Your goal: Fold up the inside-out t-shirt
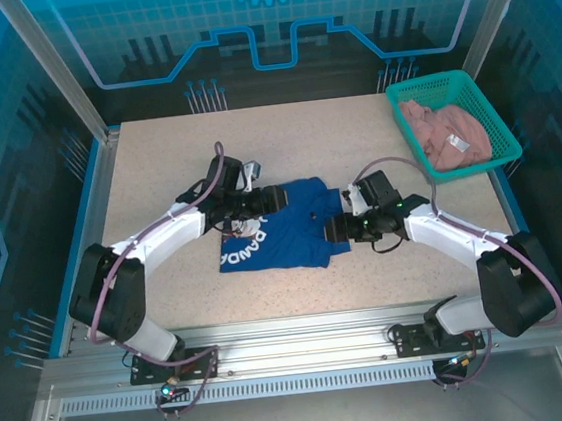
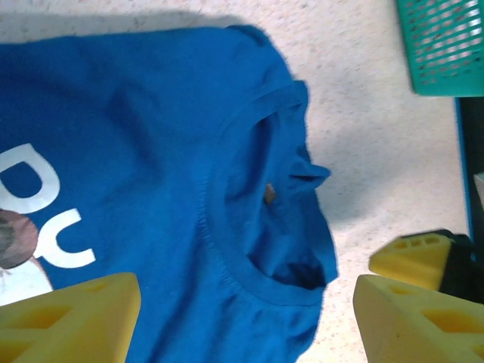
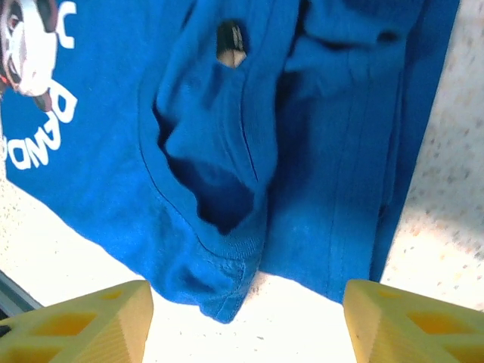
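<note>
This t-shirt (image 1: pixel 285 228) is soft and floppy (bunches easily), left end effector (image 2: pixel 246 318) and right end effector (image 3: pixel 249 321) both spread wide holding nothing, so I'd pinch the collar rim (image 2: pixel 218 249).

Both arms extended inward, left claw (image 1: pixel 272 199) spread wide, right claw (image 1: pixel 335 229) spread wide.
</note>
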Available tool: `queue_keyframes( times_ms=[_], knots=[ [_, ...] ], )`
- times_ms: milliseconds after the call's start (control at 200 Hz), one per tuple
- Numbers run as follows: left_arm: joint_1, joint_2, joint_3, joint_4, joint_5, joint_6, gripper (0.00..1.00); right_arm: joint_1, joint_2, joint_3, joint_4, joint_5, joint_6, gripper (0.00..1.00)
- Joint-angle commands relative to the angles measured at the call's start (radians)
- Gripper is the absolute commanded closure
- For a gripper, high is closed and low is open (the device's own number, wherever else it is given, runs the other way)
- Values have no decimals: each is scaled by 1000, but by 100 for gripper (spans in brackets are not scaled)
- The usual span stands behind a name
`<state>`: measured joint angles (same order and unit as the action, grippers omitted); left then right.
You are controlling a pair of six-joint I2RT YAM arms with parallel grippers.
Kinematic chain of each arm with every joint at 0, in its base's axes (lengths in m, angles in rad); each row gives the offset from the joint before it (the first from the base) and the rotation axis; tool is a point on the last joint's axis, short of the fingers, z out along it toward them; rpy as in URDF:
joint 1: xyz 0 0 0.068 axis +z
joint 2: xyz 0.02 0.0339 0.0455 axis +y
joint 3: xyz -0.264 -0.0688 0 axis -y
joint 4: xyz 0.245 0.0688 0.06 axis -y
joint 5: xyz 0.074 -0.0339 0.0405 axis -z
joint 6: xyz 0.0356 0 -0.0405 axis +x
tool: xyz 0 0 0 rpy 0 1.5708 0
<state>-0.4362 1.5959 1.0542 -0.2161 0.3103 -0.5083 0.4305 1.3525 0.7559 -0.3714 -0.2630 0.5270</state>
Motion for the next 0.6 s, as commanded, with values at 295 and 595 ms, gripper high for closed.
queue_keyframes(
  times_ms=[295, 595],
  knots=[
    [47, -54, -41, -93, -90, 57, 24, 93, 176, 3, 201, -16, 122, 49],
    [63, -108, -93, -102, -110, 75, 24, 86, 206, 49, 184, -15, 91, 79]
  ],
)
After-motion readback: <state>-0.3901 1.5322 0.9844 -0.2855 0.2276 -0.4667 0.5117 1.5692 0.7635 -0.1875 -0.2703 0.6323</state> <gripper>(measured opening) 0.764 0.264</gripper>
